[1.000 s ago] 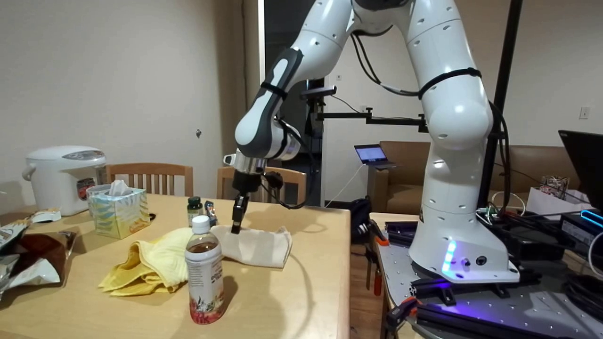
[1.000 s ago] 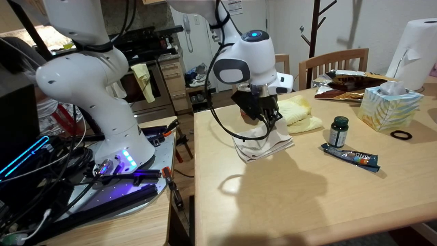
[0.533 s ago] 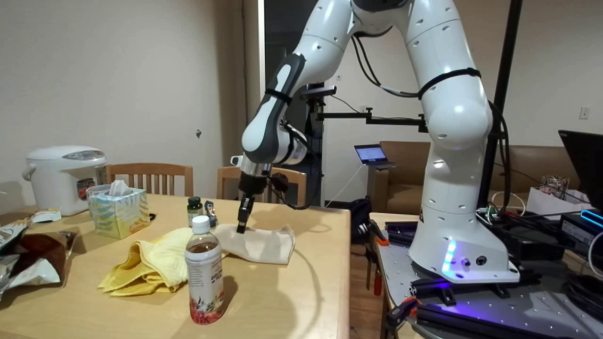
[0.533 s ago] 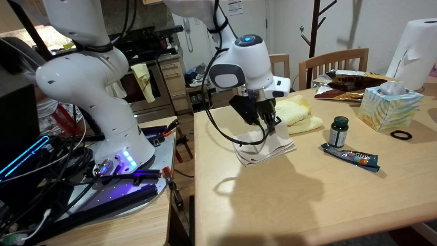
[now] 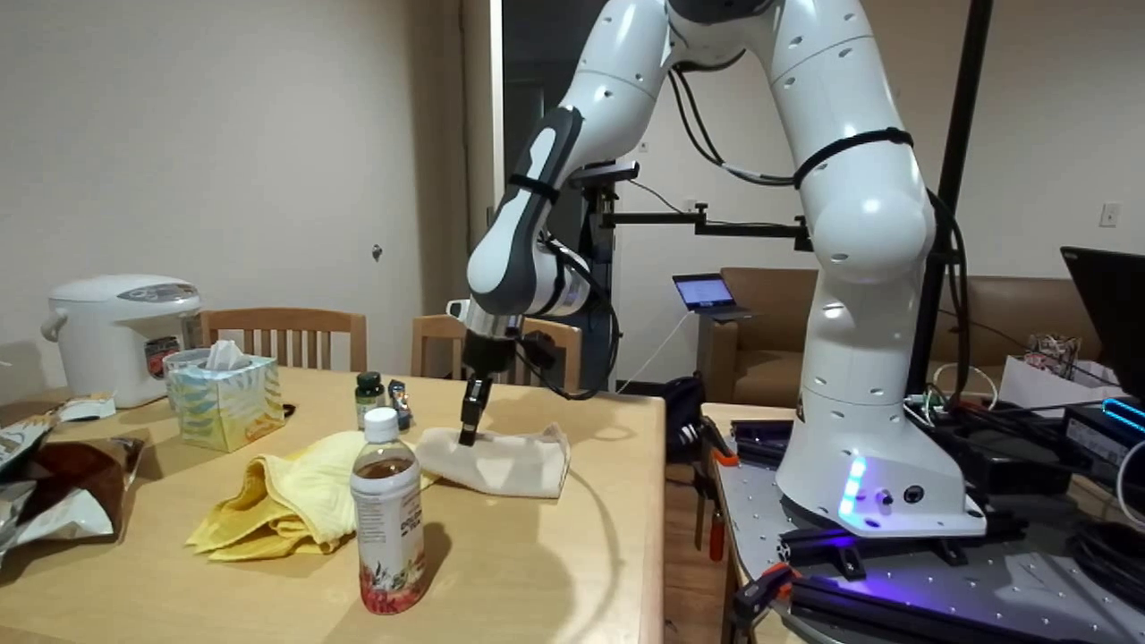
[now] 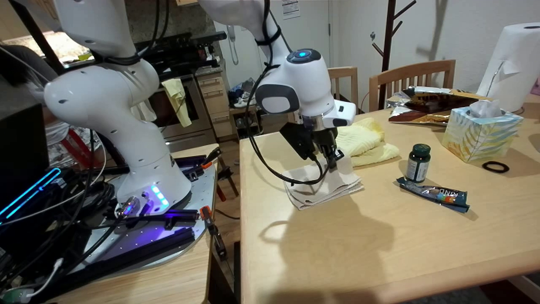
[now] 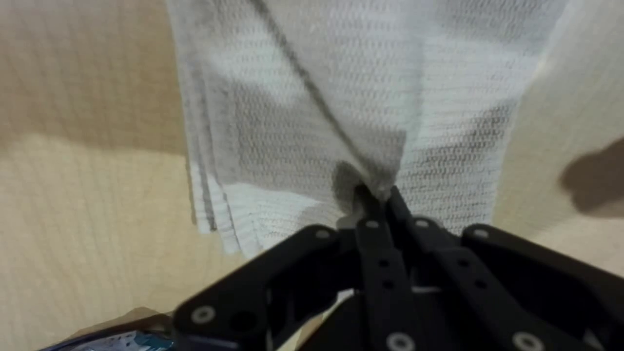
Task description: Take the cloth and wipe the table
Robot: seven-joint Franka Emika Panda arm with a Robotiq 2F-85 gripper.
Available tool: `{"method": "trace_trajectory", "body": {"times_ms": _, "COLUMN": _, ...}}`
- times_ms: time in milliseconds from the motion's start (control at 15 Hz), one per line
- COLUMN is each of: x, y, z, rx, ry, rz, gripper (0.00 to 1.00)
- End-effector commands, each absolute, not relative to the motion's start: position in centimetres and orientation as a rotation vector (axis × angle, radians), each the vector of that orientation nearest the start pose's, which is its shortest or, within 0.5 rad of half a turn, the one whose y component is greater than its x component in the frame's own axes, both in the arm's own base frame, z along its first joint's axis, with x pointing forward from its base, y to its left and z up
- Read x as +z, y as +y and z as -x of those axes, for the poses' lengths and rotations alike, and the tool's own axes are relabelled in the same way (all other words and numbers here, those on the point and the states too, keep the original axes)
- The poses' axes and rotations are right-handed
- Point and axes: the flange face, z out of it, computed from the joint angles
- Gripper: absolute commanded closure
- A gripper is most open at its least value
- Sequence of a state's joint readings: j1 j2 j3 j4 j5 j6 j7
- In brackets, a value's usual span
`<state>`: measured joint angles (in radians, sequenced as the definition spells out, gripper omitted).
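In an exterior view, the gripper [image 5: 469, 436] is slanting down, its tips meeting the left part of the cream cloth [image 5: 514, 467], which is lying folded on the wooden table [image 5: 501, 581] toward the right edge. A white-capped bottle [image 5: 389, 528] is standing nearer and to the left, and a yellow towel [image 5: 313, 487] is lying bunched, partly behind it. Farther off, a green-capped jar [image 5: 368, 404] is standing; to its left are standing a tissue box [image 5: 224, 407] and a white water boiler [image 5: 125, 349].

In an exterior view, the cream cloth is lying toward the table's left edge beneath the gripper, its stacked layers showing along the near side. The yellow towel is lying just beyond; whether the two are touching, I cannot tell. To the right, a wrapped bar [image 6: 434, 195] is lying just nearer than the green-capped jar, and a paper towel roll [image 6: 508, 71] is standing far off.

In the wrist view, the fingers [image 7: 385, 278] are clamping a raised fold of the cream cloth between them, while the rest is lying flat on the table.
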<state>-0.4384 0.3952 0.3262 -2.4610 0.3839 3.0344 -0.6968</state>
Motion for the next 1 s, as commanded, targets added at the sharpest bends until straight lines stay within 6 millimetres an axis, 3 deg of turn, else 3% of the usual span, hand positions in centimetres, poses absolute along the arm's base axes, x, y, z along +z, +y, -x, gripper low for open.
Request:
{"method": "trace_trajectory", "body": {"times_ms": 0, "x": 16.3, "y": -7.4, "z": -48.3, "rx": -0.357, "ry": -0.256, "rz": 2.996, "gripper": 0.95}}
{"method": "trace_trajectory", "body": {"times_ms": 267, "x": 16.3, "y": -7.5, "z": -48.5, "rx": -0.365, "ry": -0.238, "rz": 3.011, "gripper": 0.99}}
{"method": "trace_trajectory", "body": {"times_ms": 733, "x": 12.2, "y": -10.0, "z": -50.5, "rx": -0.194, "ry": -0.106, "rz": 3.023, "gripper": 0.99}}
{"method": "trace_trajectory", "body": {"times_ms": 933, "x": 12.0, "y": -11.0, "z": -51.6, "rx": -0.159, "ry": -0.059, "rz": 3.035, "gripper": 0.99}}
